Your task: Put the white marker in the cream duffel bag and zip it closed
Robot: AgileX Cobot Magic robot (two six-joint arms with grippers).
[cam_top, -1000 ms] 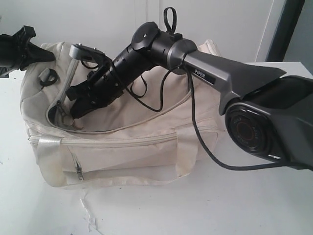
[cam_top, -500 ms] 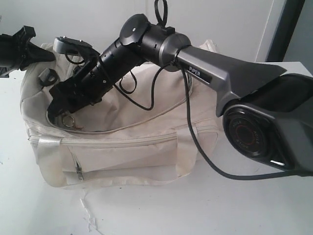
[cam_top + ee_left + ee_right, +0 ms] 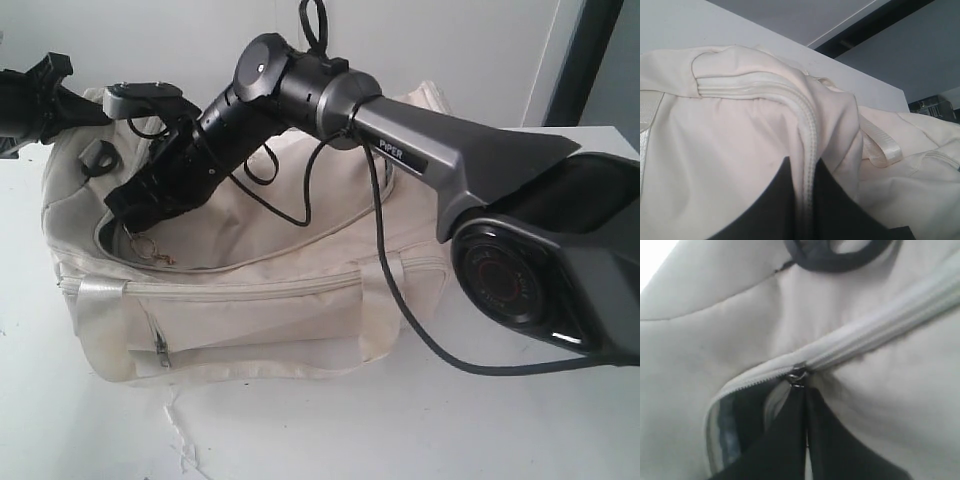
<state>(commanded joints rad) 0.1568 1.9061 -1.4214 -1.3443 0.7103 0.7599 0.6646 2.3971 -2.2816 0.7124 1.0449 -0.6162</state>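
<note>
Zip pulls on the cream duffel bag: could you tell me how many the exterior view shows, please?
2. The main zip pull dangles below the right gripper; the front pocket pull sits low on the left of the cream duffel bag. Others may hide behind the arm.

I count one cream duffel bag (image 3: 260, 310), one desk (image 3: 420, 420), two robot arms (image 3: 470, 160) (image 3: 30, 100), and two metal zip pulls (image 3: 148, 247) (image 3: 160, 348) on the bag.
</note>
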